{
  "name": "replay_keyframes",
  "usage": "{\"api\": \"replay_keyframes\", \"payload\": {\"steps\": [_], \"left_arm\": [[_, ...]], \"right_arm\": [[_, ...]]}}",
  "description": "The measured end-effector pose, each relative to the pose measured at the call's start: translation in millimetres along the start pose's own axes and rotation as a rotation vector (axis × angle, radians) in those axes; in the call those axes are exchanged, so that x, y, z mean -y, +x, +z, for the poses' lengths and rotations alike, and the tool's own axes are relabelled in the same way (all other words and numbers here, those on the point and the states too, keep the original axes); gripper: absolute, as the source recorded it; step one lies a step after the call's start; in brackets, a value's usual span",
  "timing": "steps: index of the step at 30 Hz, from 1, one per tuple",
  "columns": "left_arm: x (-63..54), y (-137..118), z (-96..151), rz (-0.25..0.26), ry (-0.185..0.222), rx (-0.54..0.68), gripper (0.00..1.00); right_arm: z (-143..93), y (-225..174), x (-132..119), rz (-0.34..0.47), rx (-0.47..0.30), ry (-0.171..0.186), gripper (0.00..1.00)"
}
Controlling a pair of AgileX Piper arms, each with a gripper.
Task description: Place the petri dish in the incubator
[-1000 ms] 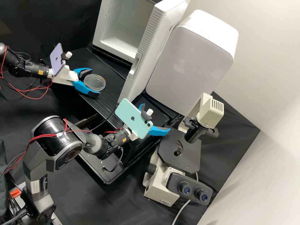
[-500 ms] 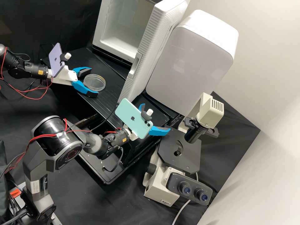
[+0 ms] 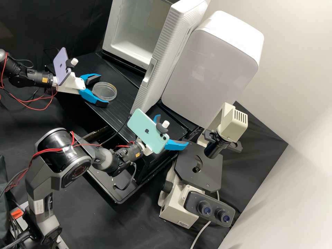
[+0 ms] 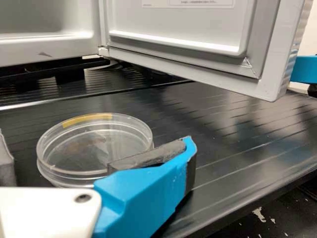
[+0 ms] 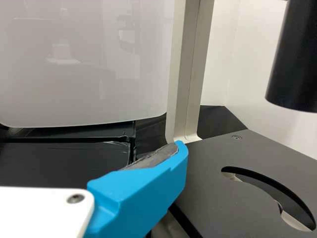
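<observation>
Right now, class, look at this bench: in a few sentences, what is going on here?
The left gripper is at the petri dish, which lies on the black ridged tray in front of the incubator, whose door stands open. Its jaws are open, one on each side of the dish, so the dish is not lifted. The right gripper hangs with open jaws, holding nothing, beside the microscope stage.
</observation>
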Motion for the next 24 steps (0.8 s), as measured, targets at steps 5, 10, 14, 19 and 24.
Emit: {"api": "replay_keyframes", "payload": {"steps": [5,10,14,19,24], "left_arm": [[-0.1,0.0,0.0,0.001,-0.001,0.0,0.0],[-0.2,0.0,-0.4,0.002,-0.006,-0.004,0.0],[-0.2,0.0,-0.4,0.002,-0.005,-0.004,0.0],[-0.2,0.0,-0.4,0.002,-0.005,-0.004,0.0],[-0.2,0.0,-0.4,0.002,-0.005,-0.004,0.0]], "right_arm": [[0.0,0.0,0.0,0.0,0.0,0.0,1.0],[0.0,0.0,0.0,0.0,0.0,0.0,1.0],[0.0,0.0,0.0,0.0,0.0,0.0,1.0],[0.0,0.0,0.0,0.0,0.0,0.0,1.0],[0.0,0.0,0.0,0.0,0.0,0.0,1.0]]}}
